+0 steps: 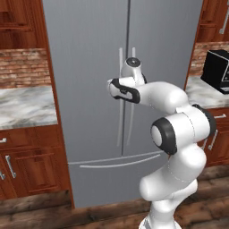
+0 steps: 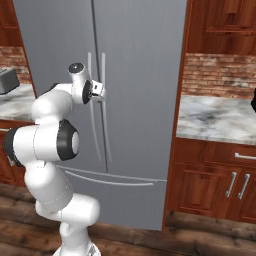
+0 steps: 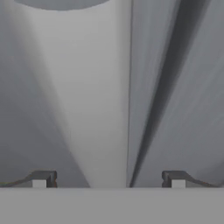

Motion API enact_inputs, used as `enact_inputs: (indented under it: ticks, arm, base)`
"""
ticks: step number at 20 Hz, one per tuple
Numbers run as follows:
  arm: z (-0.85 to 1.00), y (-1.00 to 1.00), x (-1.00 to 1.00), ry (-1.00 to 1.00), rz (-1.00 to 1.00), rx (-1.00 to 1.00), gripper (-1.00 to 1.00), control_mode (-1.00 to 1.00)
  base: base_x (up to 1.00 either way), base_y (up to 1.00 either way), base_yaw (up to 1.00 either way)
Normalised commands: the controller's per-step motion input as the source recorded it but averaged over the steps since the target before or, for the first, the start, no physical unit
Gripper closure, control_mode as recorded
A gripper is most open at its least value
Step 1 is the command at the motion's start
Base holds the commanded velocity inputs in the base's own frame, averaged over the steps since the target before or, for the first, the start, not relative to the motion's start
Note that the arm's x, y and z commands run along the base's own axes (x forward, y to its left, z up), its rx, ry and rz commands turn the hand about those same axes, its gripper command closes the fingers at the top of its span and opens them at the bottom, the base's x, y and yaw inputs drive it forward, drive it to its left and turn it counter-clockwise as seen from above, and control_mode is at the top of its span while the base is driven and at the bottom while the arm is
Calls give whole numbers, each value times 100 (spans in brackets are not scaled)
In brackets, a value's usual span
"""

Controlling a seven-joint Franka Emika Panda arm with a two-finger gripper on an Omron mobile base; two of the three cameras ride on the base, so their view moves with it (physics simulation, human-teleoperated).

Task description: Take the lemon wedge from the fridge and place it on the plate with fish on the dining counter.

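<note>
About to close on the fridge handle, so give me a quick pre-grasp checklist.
1. Fridge doors shut: ok, both closed.
2. Gripper open: ok, jaws stand wide.
3. Handle between the fingertips: ok, centred in the hand view.
4. Which door's handle: left-hand one, judging by the right base view.
5. Pads touching handle: not yet.
6. Lemon wedge inside: cannot tell, doors hide it.

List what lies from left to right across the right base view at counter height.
Grey toaster on the left counter → gripper at the fridge door handles → brick wall above the right marble counter.
</note>
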Motion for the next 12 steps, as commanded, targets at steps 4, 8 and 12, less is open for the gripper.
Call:
enact_inputs:
  ticks: [4, 8, 12]
  arm:
    - [-31, 0, 1, -10, 1, 0, -100, -100]
    - [-29, 0, 8, -10, 0, 0, -100, -100]
    - [-31, 0, 39, -9, 0, 0, -100, -100]
  base:
    - [0, 0, 0]
    - [0, 0, 0]
    - [0, 0, 0]
